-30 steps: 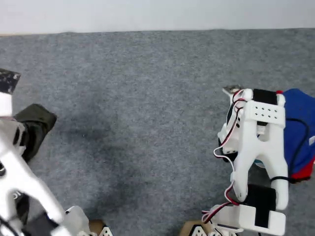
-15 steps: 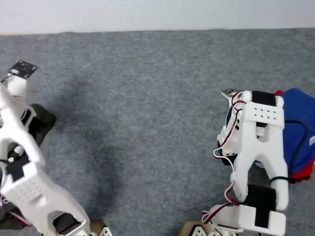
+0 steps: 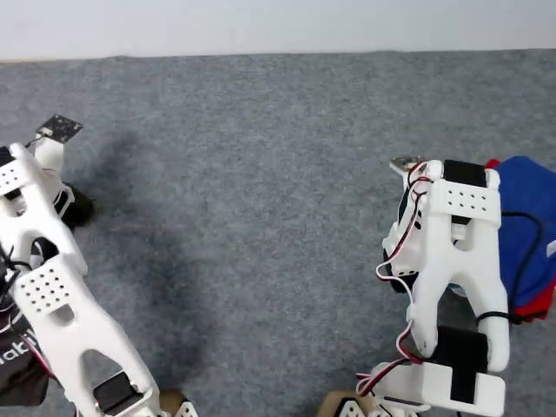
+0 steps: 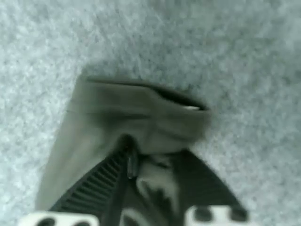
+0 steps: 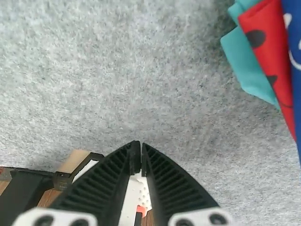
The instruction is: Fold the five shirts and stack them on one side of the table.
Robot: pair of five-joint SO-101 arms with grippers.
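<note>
Clenching a bunched fold of the olive shirt (image 4: 117, 113), the left hand (image 4: 155, 160) has cloth pinched between its black ribbed fingers; the rest of that shirt spreads flat on the grey counter (image 4: 244, 56) just beyond the fingertips. From above, the left arm (image 3: 52, 295) covers most of this shirt, but a dark corner shows beside it at the counter's left edge. The right hand (image 5: 140, 147) is clenched on nothing, its tips pressed together over bare counter; near it, off to one side, lie a teal shirt (image 5: 244, 61), a red shirt (image 5: 265, 42) and a blue shirt (image 5: 291, 28) stacked at the counter's right edge, partly under the right arm (image 3: 456, 261). A pale wall (image 3: 261, 26) runs along the far side. Over the last second the left arm has come down onto the olive shirt, hiding more of it; the right arm has not moved.
</note>
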